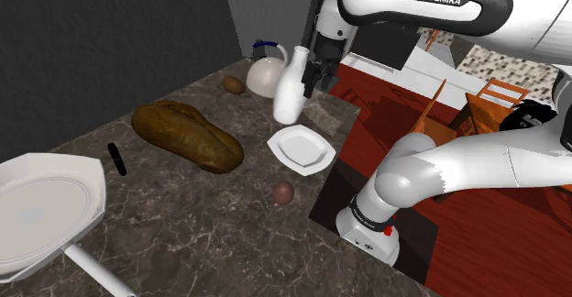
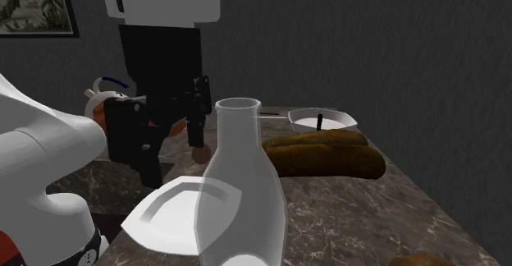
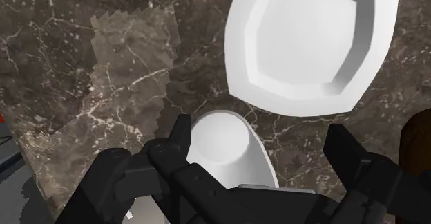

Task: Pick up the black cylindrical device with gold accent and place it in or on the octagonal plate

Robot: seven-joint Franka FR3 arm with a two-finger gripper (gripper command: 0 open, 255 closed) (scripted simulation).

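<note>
A thin black cylindrical device [image 1: 116, 159] lies on the dark marble counter, close to a large white pan. In the second exterior view the device [image 2: 318, 122] sits far back, in front of that pan. The small white octagonal plate [image 1: 301, 148] rests near the counter's edge by the stand; it also appears in the other two views [image 2: 176, 215] [image 3: 311, 39]. My gripper [image 1: 316, 82] hangs open above a tall white bottle [image 1: 291, 89], far from the device. In the wrist view the gripper [image 3: 262, 136] stands wide with the bottle's mouth [image 3: 219, 143] below it, untouched.
A brown bread loaf [image 1: 188, 135] lies between plate and device. The large white pan [image 1: 46, 208] is at the shoulder view's left. A white kettle [image 1: 266, 71] stands at the back. Small brown balls [image 1: 283, 192] [image 1: 233, 84] sit on the counter. Chairs and red floor lie beyond the edge.
</note>
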